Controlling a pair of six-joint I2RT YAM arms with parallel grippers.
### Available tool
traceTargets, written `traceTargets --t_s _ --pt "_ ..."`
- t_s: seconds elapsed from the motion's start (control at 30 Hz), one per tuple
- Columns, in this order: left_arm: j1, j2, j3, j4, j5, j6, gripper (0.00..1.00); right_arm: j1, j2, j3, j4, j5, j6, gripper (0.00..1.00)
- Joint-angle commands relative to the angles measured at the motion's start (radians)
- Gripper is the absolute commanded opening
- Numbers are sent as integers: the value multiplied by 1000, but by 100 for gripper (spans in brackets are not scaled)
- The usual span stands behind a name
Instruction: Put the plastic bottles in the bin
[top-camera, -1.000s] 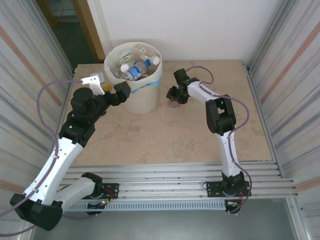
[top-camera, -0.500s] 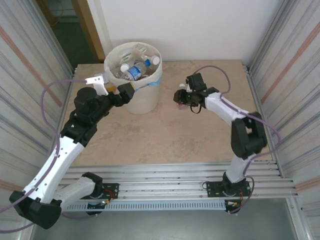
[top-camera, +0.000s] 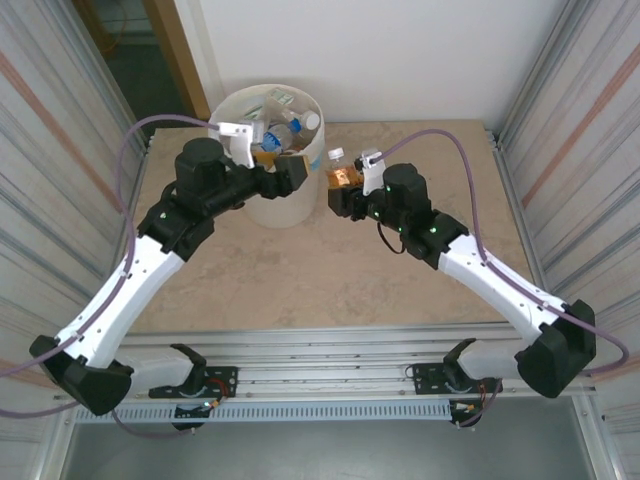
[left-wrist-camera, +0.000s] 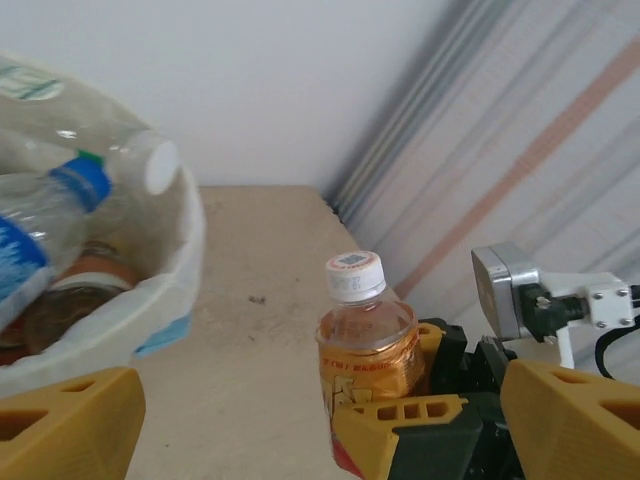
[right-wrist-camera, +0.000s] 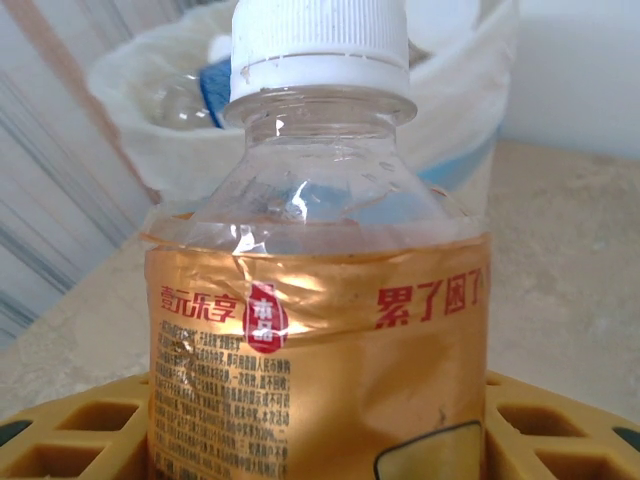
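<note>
One orange-labelled bottle (top-camera: 340, 175) clamped upright in the right hand (top-camera: 342, 186), just right of the bin (top-camera: 278, 210)

Its base is covered by the yellow fingers (right-wrist-camera: 60, 435) and cut off in the right wrist view, so contact with the worktop (top-camera: 350, 270) cannot be told; one white cap (right-wrist-camera: 320, 45) tops it; the bin stands back left, its near rim partly covered by the left hand (top-camera: 281, 166), spread wide and holding nothing; inside, three bottles can be made out from the left wrist, one a blue-labelled bottle (left-wrist-camera: 40, 225); the rest are buried or cropped.
</note>
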Motion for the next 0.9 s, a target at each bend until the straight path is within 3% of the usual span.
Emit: traceTargets --t_s 0.0,0.13,0.2,0.43,0.63,0.87 --pt "-17 39 65 -66 84 63 88 25 -49 -11 58 26 -79 47" --pt "-23 79 85 -52 95 50 86 64 -69 -9 68 24 -121 47" --pt "-23 96 91 -37 92 41 79 85 -71 -6 69 37 -140 47" --pt "-24 150 107 5 144 7 70 123 -58 15 68 66 -178 48" --pt "-25 164 84 33 164 -18 51 134 -34 39 74 68 -186 48" --pt "-24 148 69 38 140 -13 19 135 -4 65 76 75 -186 52"
